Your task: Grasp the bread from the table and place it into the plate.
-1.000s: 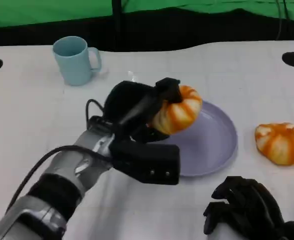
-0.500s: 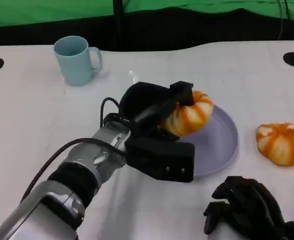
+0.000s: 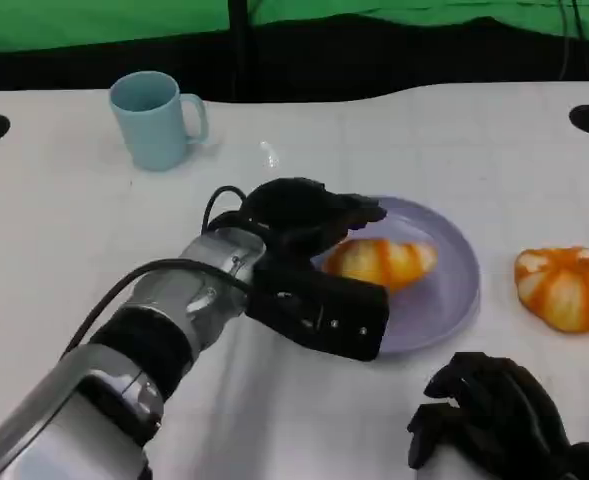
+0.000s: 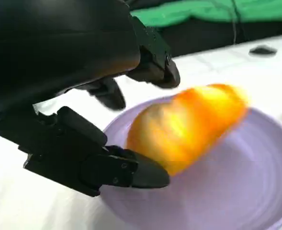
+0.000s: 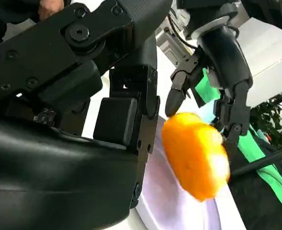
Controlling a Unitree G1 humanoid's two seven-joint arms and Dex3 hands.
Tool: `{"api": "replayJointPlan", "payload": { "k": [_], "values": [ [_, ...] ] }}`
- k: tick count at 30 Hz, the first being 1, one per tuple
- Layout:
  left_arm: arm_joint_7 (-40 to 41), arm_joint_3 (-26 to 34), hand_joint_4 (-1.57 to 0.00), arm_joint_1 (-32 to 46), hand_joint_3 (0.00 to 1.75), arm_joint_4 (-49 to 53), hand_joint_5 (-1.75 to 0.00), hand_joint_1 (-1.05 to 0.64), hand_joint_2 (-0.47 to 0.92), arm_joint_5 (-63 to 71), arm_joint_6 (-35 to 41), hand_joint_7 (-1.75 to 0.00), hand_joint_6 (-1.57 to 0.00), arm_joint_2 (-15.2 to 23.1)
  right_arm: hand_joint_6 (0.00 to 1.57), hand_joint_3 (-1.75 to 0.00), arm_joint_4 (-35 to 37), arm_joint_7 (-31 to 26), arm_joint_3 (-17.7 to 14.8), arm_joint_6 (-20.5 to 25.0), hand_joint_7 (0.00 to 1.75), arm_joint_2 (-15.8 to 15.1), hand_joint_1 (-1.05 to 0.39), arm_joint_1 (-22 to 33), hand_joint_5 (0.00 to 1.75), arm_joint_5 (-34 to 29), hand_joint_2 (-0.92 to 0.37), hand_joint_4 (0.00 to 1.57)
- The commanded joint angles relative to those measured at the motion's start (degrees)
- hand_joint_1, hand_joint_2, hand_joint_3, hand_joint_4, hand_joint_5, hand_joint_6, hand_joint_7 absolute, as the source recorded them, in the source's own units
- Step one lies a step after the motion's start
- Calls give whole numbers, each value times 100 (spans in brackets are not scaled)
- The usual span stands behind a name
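Bread (image 3: pixel 382 263) dropping onto plate (image 3: pixel 452 300); left hand (image 3: pixel 309 212) spread above

Bare table between plate (image 3: pixel 454 310) and second bread (image 3: pixel 566 286); mug (image 3: pixel 156 120) far back-left.

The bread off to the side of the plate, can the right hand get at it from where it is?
Probably yes: that bread lies on bare table beyond the right hand, with nothing between them.

My left hand (image 4: pixel 131 129) hovers open over the plate (image 4: pixel 255 191), fingers (image 4: pixel 150 175) apart around the blurred bread (image 4: pixel 188 127) dropping into it.
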Motion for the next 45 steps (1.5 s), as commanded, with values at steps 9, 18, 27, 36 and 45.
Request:
{"api": "replayJointPlan", "payload": {
  "k": [9, 18, 27, 36, 45],
  "values": [
    [-604, -8, 0, -37, 43, -597, -33, -99, 92, -45, 185, -1, -11, 269, 157, 0, 125, 101, -64, -28, 36, -58, -105, -32, 75, 48, -73, 157],
    [-853, 313, -5, 644, 44, -1788, -36, -97, 92, -348, 39, -2, -14, 886, 157, 0, 13, 22, -35, 8, 39, -55, -105, 4, 77, 7, -73, 157],
    [54, 1036, -31, 1909, 36, -2733, -49, -76, 92, -985, -1163, -10, -35, 1400, 157, 0, -3, 13, -44, 18, 38, -53, -104, 20, 77, 28, -73, 157],
    [664, 1578, -53, 2727, 32, -2822, -79, -65, 92, -1642, -2199, -25, -57, 1270, 157, 0, -47, 7, -47, 67, 38, -59, -104, 40, 77, 43, -73, 157],
    [-376, 2093, -56, 3882, 29, -3318, -174, -59, 92, -3849, -2563, -174, -33, 869, 157, -1, -34, 14, -36, 51, 39, -44, -104, 51, 78, 44, -72, 157]
  ]
}}
